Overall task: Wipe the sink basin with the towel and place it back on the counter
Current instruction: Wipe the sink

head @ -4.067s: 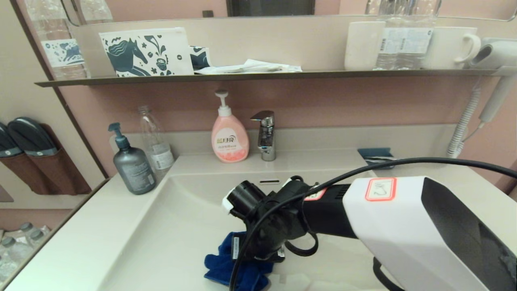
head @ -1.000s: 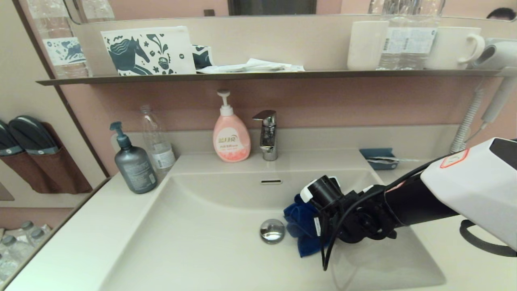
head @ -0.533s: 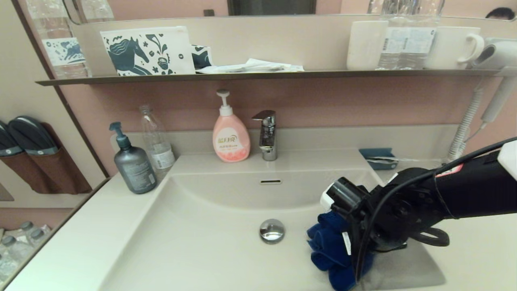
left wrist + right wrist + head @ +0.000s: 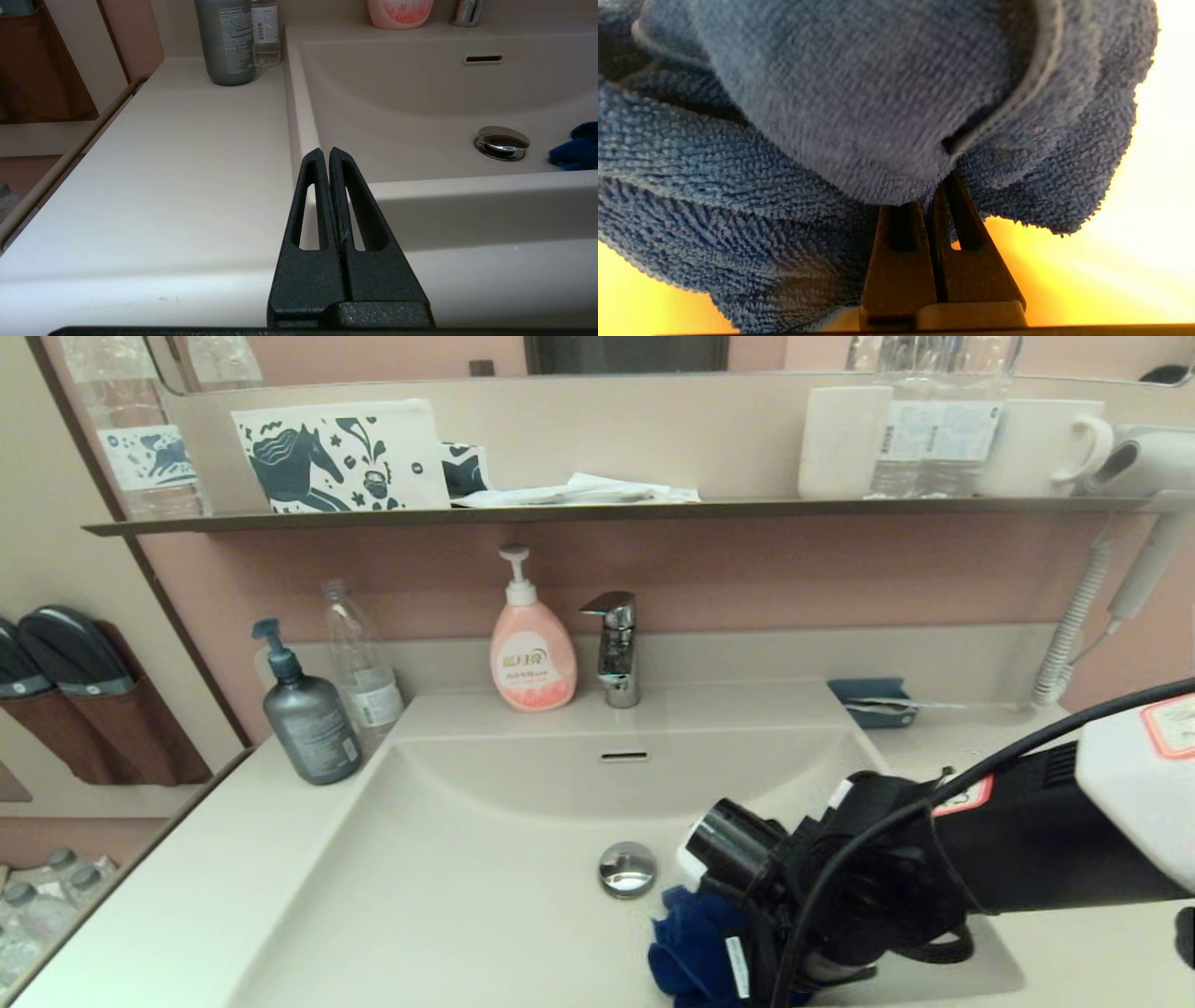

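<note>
The dark blue towel (image 4: pixel 695 957) lies bunched on the floor of the cream sink basin (image 4: pixel 485 859), just in front and to the right of the chrome drain plug (image 4: pixel 628 869). My right arm reaches in from the right, and its wrist covers part of the cloth. In the right wrist view my right gripper (image 4: pixel 931 198) is shut on the towel (image 4: pixel 859 107), its tips buried in the terry folds. My left gripper (image 4: pixel 327 151) is shut and empty, held low over the counter (image 4: pixel 163 163) at the basin's front left corner. The towel's edge (image 4: pixel 577 149) shows from there beside the drain plug (image 4: pixel 502 142).
A grey pump bottle (image 4: pixel 306 714), a clear bottle (image 4: pixel 359 663), a pink soap dispenser (image 4: pixel 530 649) and the chrome faucet (image 4: pixel 614 649) line the back. A teal tray (image 4: pixel 873 700) sits back right. A dark shelf (image 4: pixel 607 509) overhangs, and a hair dryer (image 4: pixel 1139 457) hangs at the right.
Over the last second my right gripper dragged the towel from beside the drain to the basin's right front, then back left to just in front of the drain. The left arm stayed still.
</note>
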